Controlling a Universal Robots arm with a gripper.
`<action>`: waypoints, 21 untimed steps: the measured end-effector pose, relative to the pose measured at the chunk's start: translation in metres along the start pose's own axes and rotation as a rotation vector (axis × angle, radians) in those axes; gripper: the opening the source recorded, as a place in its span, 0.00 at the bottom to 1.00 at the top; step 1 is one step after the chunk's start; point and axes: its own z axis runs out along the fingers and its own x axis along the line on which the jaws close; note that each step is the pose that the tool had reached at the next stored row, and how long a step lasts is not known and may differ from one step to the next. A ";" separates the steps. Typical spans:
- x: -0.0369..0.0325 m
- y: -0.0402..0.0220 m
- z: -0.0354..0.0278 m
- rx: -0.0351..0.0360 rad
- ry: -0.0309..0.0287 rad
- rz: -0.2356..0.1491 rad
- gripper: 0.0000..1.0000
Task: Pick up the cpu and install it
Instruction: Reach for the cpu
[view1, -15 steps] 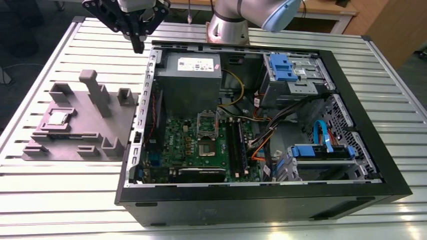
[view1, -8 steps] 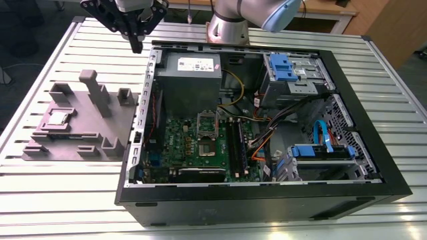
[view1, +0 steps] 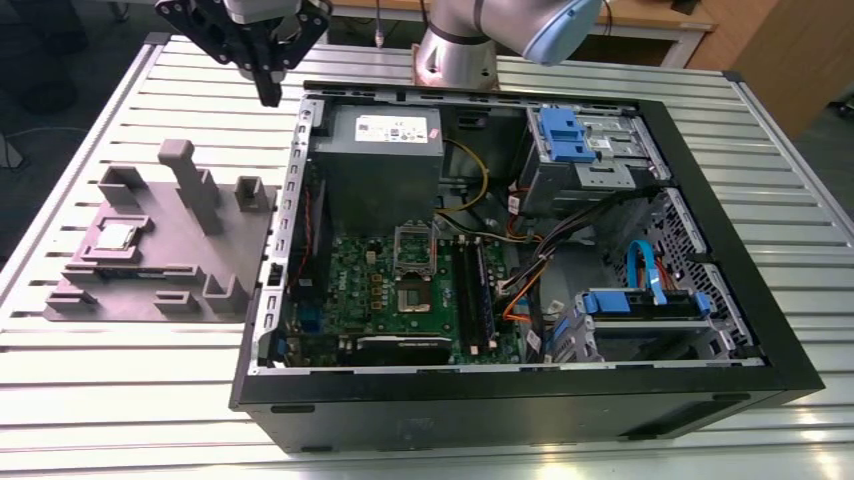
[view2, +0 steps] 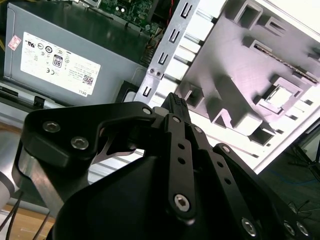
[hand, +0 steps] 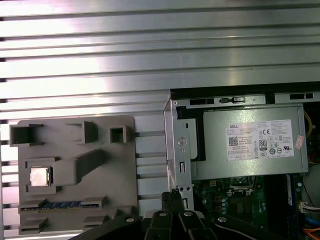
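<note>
On the exterior view's left, a grey tray (view1: 167, 250) sits on the worktop (view1: 107, 380). The cpu (view1: 118, 236) lies flat in a pocket of the tray. The pincer (view1: 271, 97) hangs in the air near the tray's far corner. It is clenched on nothing, well apart from the cpu. On the right lies an open computer (view1: 534, 410) with a green board (view1: 360, 280) inside.

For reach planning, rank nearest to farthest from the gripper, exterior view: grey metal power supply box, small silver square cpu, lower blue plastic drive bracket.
1. power supply box: inside case, beside gripper.
2. cpu: on tray.
3. blue drive bracket: exterior view's right.
</note>
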 end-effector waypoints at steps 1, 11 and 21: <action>0.0004 0.0000 0.0000 0.0001 0.0000 0.000 0.10; 0.0048 -0.0004 -0.0001 0.0000 0.0000 0.000 0.10; 0.0092 -0.0007 -0.0002 0.0001 0.0000 0.000 0.10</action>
